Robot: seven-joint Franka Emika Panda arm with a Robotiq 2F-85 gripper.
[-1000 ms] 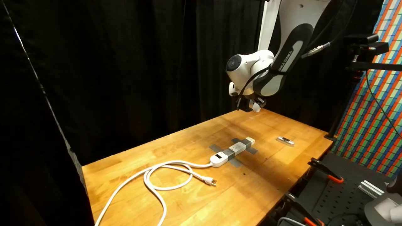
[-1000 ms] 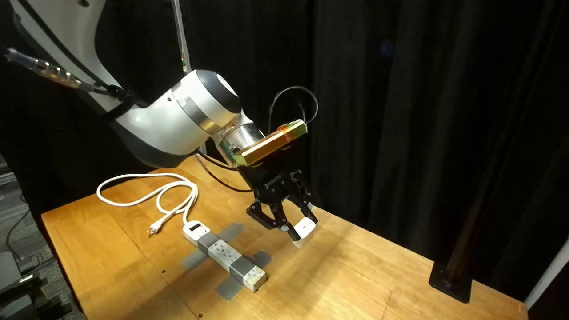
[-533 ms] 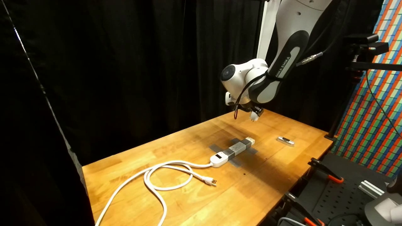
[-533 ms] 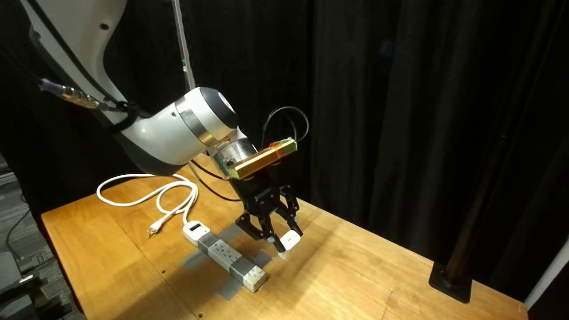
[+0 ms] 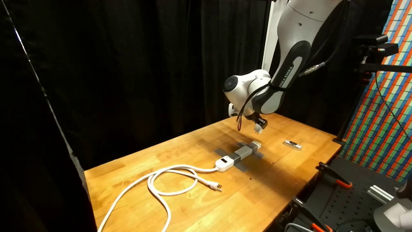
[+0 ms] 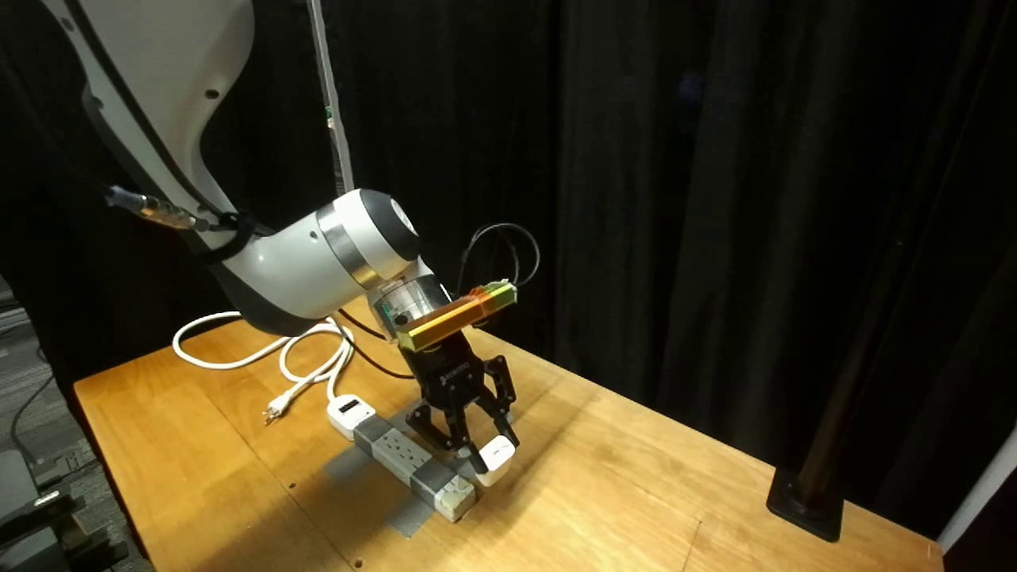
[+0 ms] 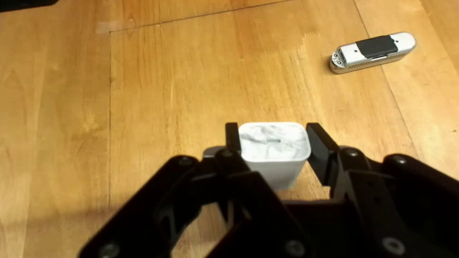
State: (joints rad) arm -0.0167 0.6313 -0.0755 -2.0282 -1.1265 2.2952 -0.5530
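A small white charger block (image 7: 274, 150) sits between my two black fingers, and my gripper (image 7: 272, 140) is shut on it. Its slotted face is toward the wrist camera. In an exterior view the charger (image 5: 258, 128) hangs above the table with small prongs pointing down. Below the gripper (image 6: 496, 454), a white power strip (image 6: 401, 453) lies taped to the wood with grey tape. The held block appears just beside the strip's whitish far end, apart from it as far as I can tell. The strip's free outlets face up. The wrist view does not show the strip.
A silver bar-shaped device (image 7: 403, 41) with a black patch lies on the table (image 5: 193, 209). The strip's white cord (image 5: 157, 193) loops toward the table's corner, ending in a plug (image 5: 215, 185). Orange-handled clamps (image 5: 343, 183) grip the edge. A black stand base (image 6: 804, 504) sits at another edge.
The arm has come down and moved toward the power strip, carrying the white charger block with it. The grip on the block looks the same. The strip and cord have not moved.
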